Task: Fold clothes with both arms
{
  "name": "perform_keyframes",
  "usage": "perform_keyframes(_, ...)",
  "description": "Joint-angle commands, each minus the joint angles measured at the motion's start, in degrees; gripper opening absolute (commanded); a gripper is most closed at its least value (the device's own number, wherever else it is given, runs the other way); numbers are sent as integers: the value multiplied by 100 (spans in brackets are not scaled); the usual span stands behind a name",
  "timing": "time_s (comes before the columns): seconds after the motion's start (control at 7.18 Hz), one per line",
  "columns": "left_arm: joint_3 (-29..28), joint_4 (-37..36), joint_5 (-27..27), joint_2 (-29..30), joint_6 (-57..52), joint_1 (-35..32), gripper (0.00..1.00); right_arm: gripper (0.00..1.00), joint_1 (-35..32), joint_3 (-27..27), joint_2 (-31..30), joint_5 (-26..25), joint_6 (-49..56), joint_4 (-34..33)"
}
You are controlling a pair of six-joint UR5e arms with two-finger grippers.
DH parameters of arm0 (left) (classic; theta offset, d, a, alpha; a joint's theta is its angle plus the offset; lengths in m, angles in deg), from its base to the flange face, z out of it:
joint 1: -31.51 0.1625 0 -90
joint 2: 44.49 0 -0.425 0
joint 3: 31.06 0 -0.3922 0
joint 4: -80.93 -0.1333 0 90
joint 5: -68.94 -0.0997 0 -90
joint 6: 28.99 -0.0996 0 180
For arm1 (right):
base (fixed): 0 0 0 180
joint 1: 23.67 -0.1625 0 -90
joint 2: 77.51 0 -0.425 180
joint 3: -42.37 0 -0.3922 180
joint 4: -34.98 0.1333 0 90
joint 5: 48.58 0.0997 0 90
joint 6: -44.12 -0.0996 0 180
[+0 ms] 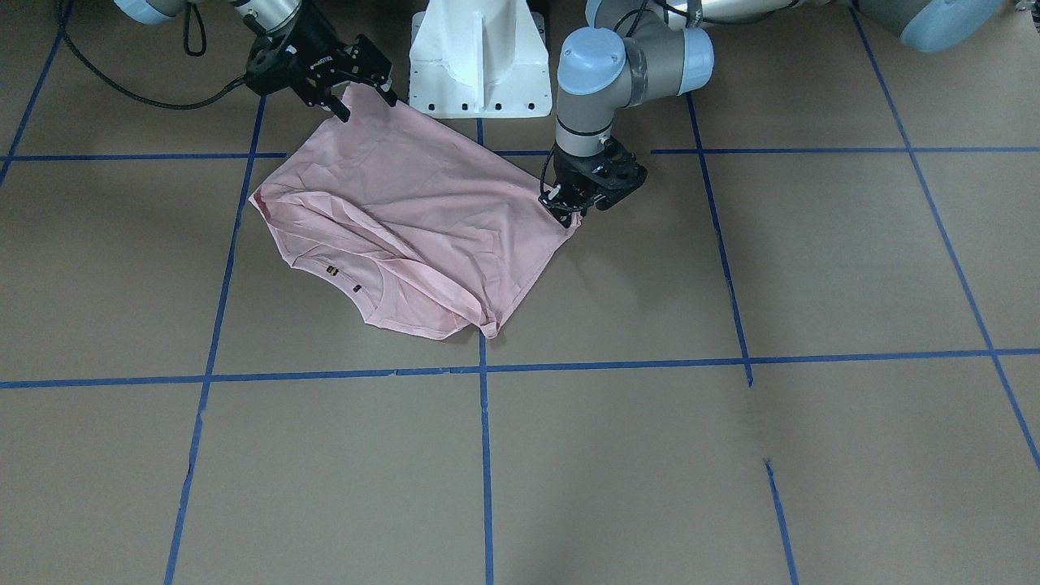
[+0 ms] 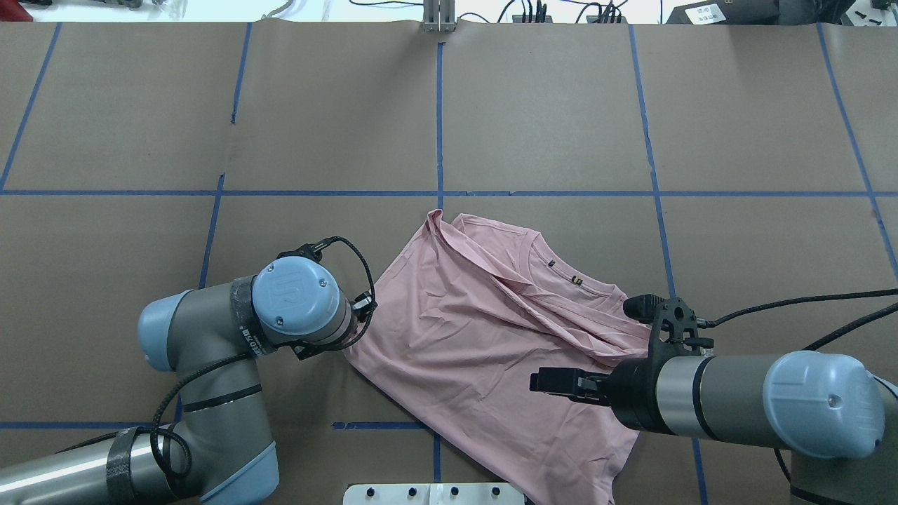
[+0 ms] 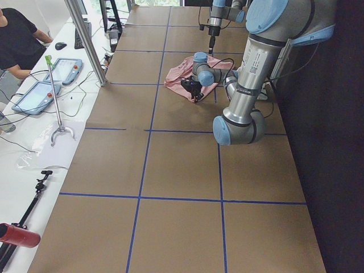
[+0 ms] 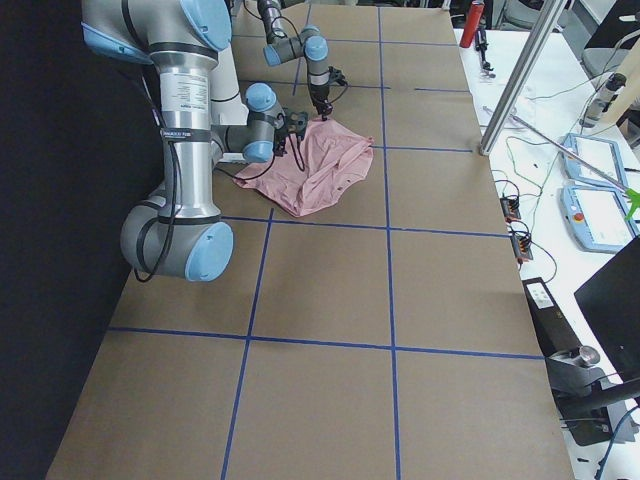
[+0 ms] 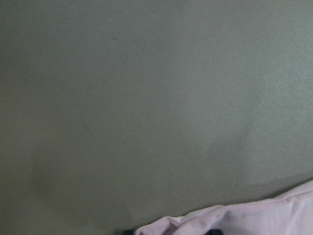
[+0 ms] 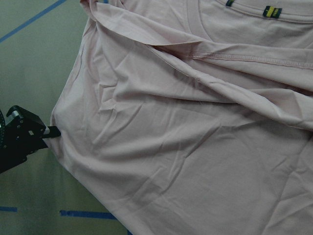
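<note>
Pale pink and creased all over, the T-shirt (image 1: 422, 211) lies on the brown tabletop (image 1: 731, 455) just in front of the white pedestal (image 1: 479, 57), between your two arms. Plain pink cloth faces up. One side is folded over in a long diagonal ridge, and the ribbed collar (image 2: 558, 273) points to the far side, away from the robot, with two small dark tags (image 6: 271, 11) showing inside it.

Look at the left pincer (image 1: 564, 210) first: it sits low at the shirt's corner on the robot's left, and its jaws are still half open, closing on the edge of the fabric. Its own wrist view gives you only a sliver of pink cloth along the bottom, over bare brown paper.

The right pincer (image 1: 363, 101) hangs above the near corner of the hem on the robot's right, jaws apart and nothing between them. Its wrist camera looks down across the wrinkled shirt — you can see the left pincer's black tip touching the cloth's edge at the lower left of that view.

Blue tape lines (image 1: 483, 406) mark the tabletop into a grid around the shirt. In the left side view a person in black (image 3: 17, 40) stands at the white bench beside the tabletop, near two handheld screens (image 3: 63, 69).
</note>
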State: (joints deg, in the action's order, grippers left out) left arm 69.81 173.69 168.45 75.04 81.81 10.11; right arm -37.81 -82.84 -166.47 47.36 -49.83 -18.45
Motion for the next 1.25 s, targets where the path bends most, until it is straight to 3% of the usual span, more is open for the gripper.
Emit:
perform_keyframes(0.0, 12, -4, 25, 9, -50, -13, 0, 100, -18, -3, -7, -5, 0, 0)
perform_keyframes(0.14, 12, -13, 17, 35, -76, -108, 0, 100, -53, -3, -16, -5, 0, 0)
perform_keyframes(0.42, -276, 49, -1, 245, -817, -1010, 0, 100, -167, 14, -34, 3, 0, 0)
perform_keyframes(0.56, -791, 214, -18, 603, -1093, -1354, 0, 100, -228, 23, -34, 3, 0, 0)
perform_keyframes(0.84, -2100, 1283, -45, 1324, -1366, -1637, 0, 100, -334, 49, -34, 12, 9, 0)
perform_keyframes(1.11, -2964, 1901, -210, 1852, -1876, -1928, 0, 100, -343, 75, -42, -31, 9, -9)
